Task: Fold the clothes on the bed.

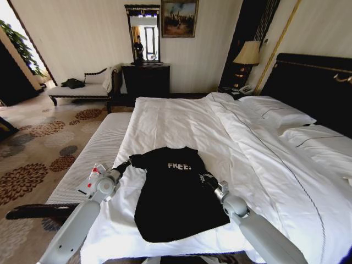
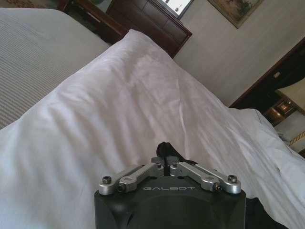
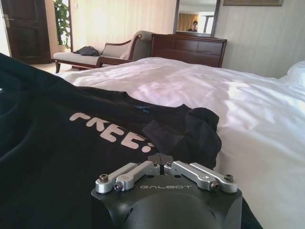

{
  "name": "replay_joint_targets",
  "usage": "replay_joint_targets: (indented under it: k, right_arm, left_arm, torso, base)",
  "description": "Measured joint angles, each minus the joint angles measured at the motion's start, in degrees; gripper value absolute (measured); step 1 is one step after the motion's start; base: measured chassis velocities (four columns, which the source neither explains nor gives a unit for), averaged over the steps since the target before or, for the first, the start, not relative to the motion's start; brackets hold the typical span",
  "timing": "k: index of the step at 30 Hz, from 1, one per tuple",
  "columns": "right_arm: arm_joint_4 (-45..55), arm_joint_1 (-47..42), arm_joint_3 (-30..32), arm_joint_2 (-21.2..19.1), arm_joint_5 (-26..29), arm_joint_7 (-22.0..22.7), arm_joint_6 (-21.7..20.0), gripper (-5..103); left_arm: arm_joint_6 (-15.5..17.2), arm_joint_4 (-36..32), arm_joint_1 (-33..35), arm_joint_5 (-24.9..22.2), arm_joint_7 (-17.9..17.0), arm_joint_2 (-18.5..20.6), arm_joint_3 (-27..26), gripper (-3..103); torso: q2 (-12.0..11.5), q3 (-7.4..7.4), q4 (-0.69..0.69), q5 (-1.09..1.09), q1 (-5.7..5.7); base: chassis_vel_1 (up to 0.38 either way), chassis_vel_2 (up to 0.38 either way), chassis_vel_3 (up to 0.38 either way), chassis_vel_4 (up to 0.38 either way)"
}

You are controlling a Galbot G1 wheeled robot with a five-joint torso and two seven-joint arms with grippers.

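Left gripper [image 1: 130,163]: fingers drawn together on a small bunch of black cloth, at the left sleeve edge of the T-shirt [image 1: 173,192]. The left wrist view confirms it, with the two metal linkages closed in and a dark tuft of fabric [image 2: 164,149] caught between the tips.

Right gripper [image 1: 206,179]: at the shirt's right side, near the right sleeve. From its own wrist camera the right gripper [image 3: 160,159] has its fingers pressed together, tips set against the dark cloth just below the folded-over sleeve (whether cloth is actually pinched between them, I cannot tell).

Both arms reach in from the near edge, grey forearms angled toward the garment, one on each flank.

The T-shirt lies front up on the near part of the bed [image 1: 231,137], collar toward the far side, white "FREE" lettering [image 1: 179,165] on the chest. Body mostly flat, hem nearest the robot. Right sleeve is crumpled into a lump [image 3: 202,126].

White duvet, rumpled, pillows [image 1: 278,113] at the right by the dark headboard [image 1: 313,82]. A striped bench [image 1: 91,159] runs along the bed's left side. Far wall: dark dresser [image 1: 146,80] with mirror, a chaise [image 1: 82,91] to its left, a lamp [image 1: 247,55].
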Motion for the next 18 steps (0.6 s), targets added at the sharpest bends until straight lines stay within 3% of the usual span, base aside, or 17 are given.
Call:
replay_joint_targets:
  k: [11, 13, 14, 16, 18]
  right_arm:
    - [1.9, -2.8, 0.3, 0.5, -4.1, -0.5, 1.4, -3]
    - [1.9, -2.5, 0.5, 0.6, -5.0, 0.3, 2.1, 2]
    - [1.8, -2.0, 1.2, 0.9, -7.0, 1.6, 3.5, 13]
    - [1.8, -1.9, 1.6, 1.0, -7.7, 2.1, 3.9, 13]
    - [1.8, -1.7, 2.3, 1.1, -8.6, 2.7, 4.3, 24]
  left_arm:
    - [-0.1, -0.4, 0.4, 0.2, -0.1, -0.3, 0.0, 0]
    - [-0.1, -0.5, 0.5, 0.2, -0.1, -0.2, -0.1, 0]
    - [-0.1, -0.9, 0.6, 0.0, -0.1, 0.0, -0.4, 0]
    - [-0.1, -1.0, 0.7, -0.1, -0.1, 0.1, -0.5, 0]
    - [-0.1, -1.1, 0.7, -0.2, -0.1, 0.2, -0.5, 0]
  torso:
    - [0.0, 0.00, 0.01, 0.01, 0.00]
    - [0.0, 0.00, 0.00, 0.00, 0.00]
    - [0.0, 0.00, 0.01, 0.01, 0.00]
    - [0.0, 0.00, 0.02, 0.01, 0.00]
    - [0.0, 0.00, 0.00, 0.00, 0.00]
  base:
    - [0.000, 0.000, 0.000, 0.000]
    - [0.000, 0.000, 0.000, 0.000]
    - [0.000, 0.000, 0.000, 0.000]
    - [0.000, 0.000, 0.000, 0.000]
    - [0.000, 0.000, 0.000, 0.000]
